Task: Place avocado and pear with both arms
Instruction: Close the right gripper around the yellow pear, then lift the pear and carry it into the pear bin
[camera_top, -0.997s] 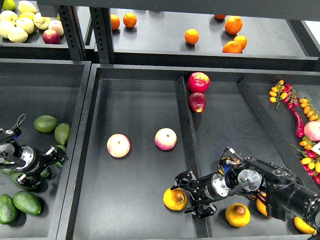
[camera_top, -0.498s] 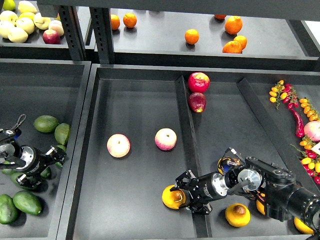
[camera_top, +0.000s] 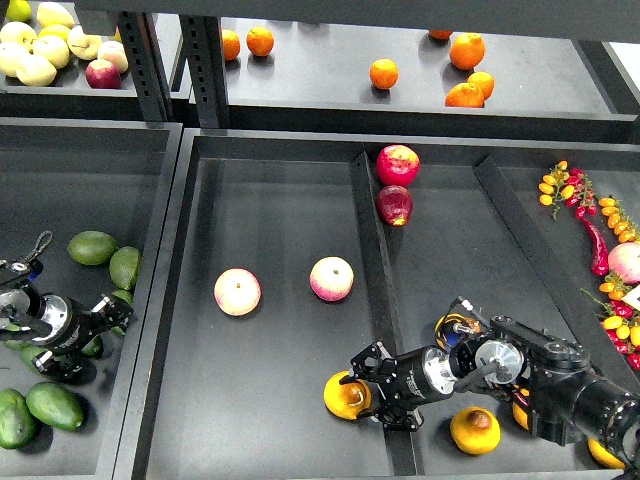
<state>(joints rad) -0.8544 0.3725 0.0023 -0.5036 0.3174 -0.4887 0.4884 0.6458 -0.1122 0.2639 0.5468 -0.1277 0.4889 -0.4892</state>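
Dark trays (camera_top: 270, 440) divided by raised ridges fill the view, with shelves of oranges (camera_top: 383, 72) and pale apples (camera_top: 40, 55) behind them.

One pear (camera_top: 345, 396) lies near the front edge of the middle tray, just left of the divider ridge (camera_top: 385, 330). It is plump and orange-yellow, with a dark brown patch on the side facing the right gripper (camera_top: 372, 392). The two black fingers of this gripper stand on each side of the pear, one above and one below, and they seem to touch it; the pear rests on the tray floor. A second pear-like fruit (camera_top: 475, 430), with a brown patch on top, lies on the other side of the ridge, under the right arm.

At the left side, the left gripper (camera_top: 100, 320) reaches into the outer tray, where several dark green avocados (camera_top: 92, 247) lie. An avocado (camera_top: 122, 298) sits right at the fingertips, mostly hidden by them. The fingers are open, not closed on it.

Compared with half a second ago, the right gripper and the pear have almost the same place. The left gripper has hardly moved either, still close to the avocado at its tips.

Two pink-yellow peaches (camera_top: 237, 291) lie well apart from both grippers in the middle tray, and two red apples (camera_top: 396, 165) touch each other by the far end of the ridge.
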